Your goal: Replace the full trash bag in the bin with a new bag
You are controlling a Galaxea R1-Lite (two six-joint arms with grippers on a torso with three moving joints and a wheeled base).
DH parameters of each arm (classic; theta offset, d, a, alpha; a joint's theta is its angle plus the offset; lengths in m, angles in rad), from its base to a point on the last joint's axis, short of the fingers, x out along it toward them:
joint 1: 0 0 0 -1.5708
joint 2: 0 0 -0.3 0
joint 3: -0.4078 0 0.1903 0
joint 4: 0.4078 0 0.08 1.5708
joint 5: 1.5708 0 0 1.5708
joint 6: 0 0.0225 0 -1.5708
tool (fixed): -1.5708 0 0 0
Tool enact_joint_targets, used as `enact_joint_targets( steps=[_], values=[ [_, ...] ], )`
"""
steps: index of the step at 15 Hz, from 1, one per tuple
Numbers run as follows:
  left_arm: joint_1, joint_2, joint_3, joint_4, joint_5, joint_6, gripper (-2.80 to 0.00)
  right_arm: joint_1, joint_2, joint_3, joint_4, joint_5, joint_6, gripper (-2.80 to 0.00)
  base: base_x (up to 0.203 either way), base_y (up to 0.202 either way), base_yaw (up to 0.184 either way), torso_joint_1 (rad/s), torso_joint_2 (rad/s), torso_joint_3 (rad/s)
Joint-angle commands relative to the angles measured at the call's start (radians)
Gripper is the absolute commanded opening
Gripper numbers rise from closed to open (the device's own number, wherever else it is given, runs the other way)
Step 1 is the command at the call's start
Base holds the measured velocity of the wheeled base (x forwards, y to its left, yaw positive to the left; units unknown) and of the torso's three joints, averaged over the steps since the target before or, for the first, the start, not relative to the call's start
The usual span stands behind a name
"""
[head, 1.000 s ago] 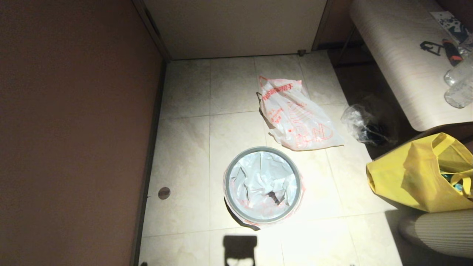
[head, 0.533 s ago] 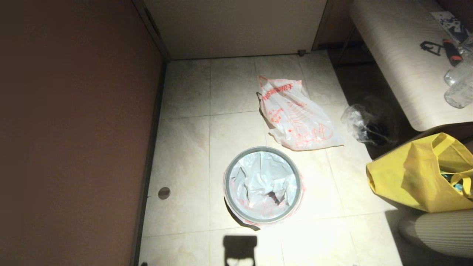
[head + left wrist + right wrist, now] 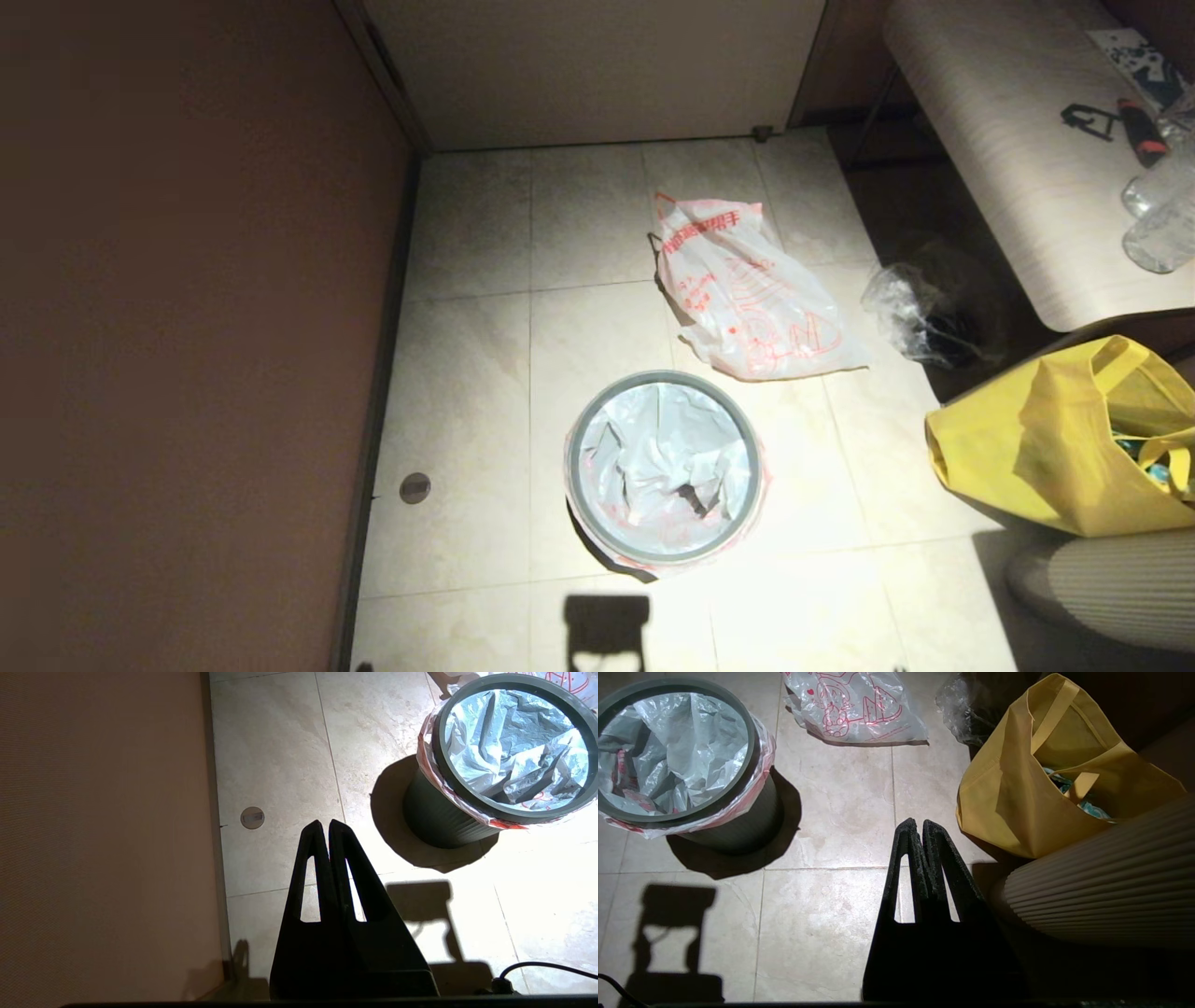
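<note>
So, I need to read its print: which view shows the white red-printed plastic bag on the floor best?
Head view: the white red-printed plastic bag lies whole, unobstructed. Right wrist view crops its far end; left wrist view catches only a corner.

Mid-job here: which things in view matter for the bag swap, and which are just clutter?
Job: bin; cloudy bag lining it; red-printed bag on the floor; left pincer and right pincer, both shut.
Clutter: yellow tote; clear wrinkled bag; bottles on the table.
</note>
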Motion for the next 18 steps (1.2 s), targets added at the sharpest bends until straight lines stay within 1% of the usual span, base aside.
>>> enact_joint_targets(
  steps=[1,3,9,18],
  values=[
    [0.0,0.002,0.0,0.0,0.0,0.0,-2.8,0.0,0.0,0.0,0.01,0.016,0.011,-2.8,0.0,0.0,0.0,0.0,0.0,0.0],
    [0.0,0.002,0.0,0.0,0.001,0.0,-2.8,0.0,0.0,0.0,0.072,0.032,0.025,-2.8,0.0,0.0,0.0,0.0,0.0,0.0],
    [0.0,0.002,0.0,0.0,0.0,0.0,-2.8,0.0,0.0,0.0,0.065,0.032,0.058,-2.8,0.0,0.0,0.0,0.0,0.0,0.0],
    [0.0,0.002,0.0,0.0,0.0,0.0,-2.8,0.0,0.0,0.0,0.064,0.032,0.057,-2.8,0.0,0.0,0.0,0.0,0.0,0.0]
  ],
)
